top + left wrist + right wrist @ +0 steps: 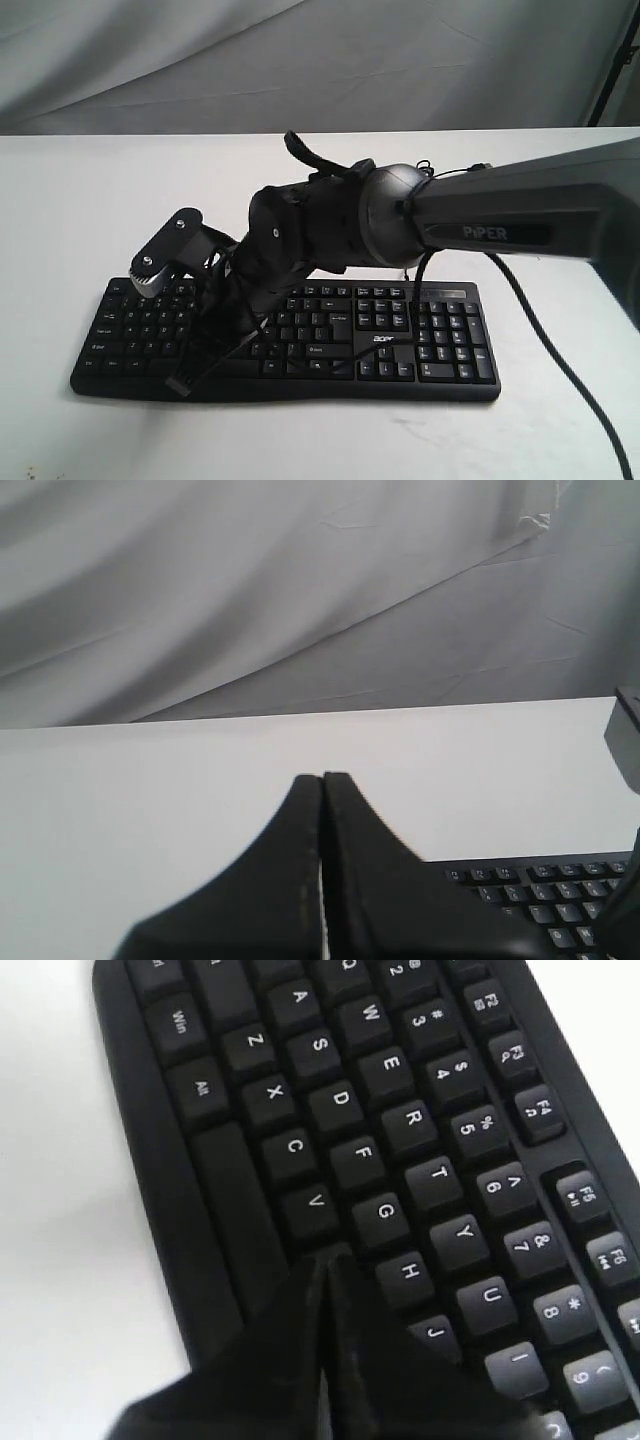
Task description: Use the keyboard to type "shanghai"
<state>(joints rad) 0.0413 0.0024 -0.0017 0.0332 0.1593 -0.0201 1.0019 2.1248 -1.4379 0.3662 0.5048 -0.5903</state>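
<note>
Right gripper (322,1265), clenched, poises over the long black plastic keyboard (340,1100), left half; letters typed so far cannot be told.

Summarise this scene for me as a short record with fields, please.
keyboard: black, lying flat on the white table
right hand: shut, arm reaching across to the letter keys, tip at the bottom letter row next to the V key; contact cannot be told
left hand: shut, away from the keys
cable: black, trailing over the table past the number-pad end
</note>
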